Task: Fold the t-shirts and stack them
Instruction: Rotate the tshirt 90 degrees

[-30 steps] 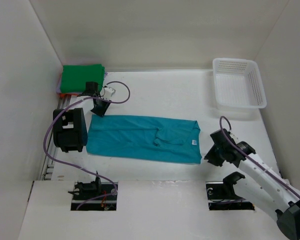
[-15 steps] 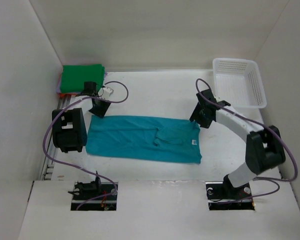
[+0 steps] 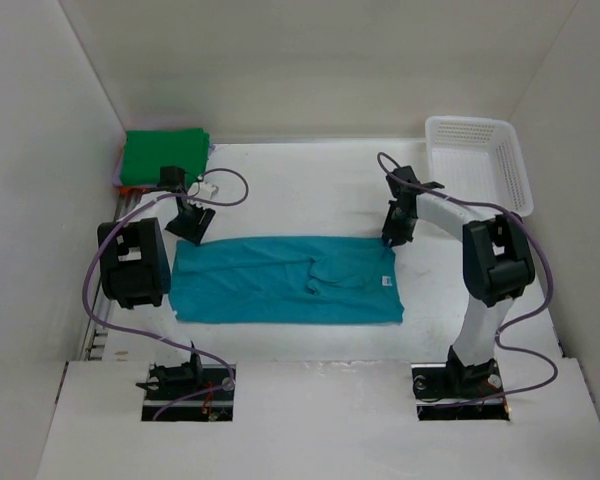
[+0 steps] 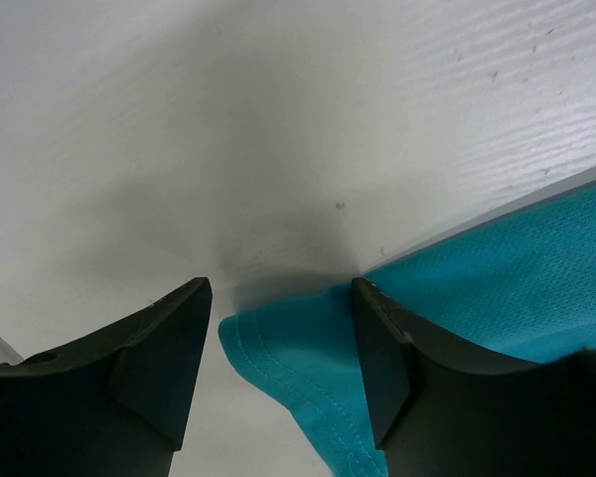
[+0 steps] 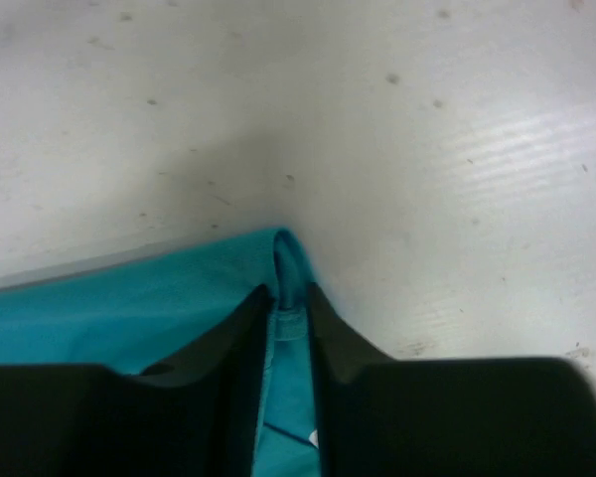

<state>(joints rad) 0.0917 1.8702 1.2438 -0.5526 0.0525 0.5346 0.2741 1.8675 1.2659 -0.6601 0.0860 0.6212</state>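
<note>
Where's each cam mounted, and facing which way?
Top external: fixed above and behind the bases, looking down at the table; shows left arm, right arm, teal t-shirt, green t-shirt, basket.
Left wrist: on the left arm, looking down past the open left end effector straddling the shirt's far-left corner.
Right wrist: on the right arm, looking down past the right end effector pinching the far-right corner.
Shared: both wrist views show the teal t-shirt on the table.
</note>
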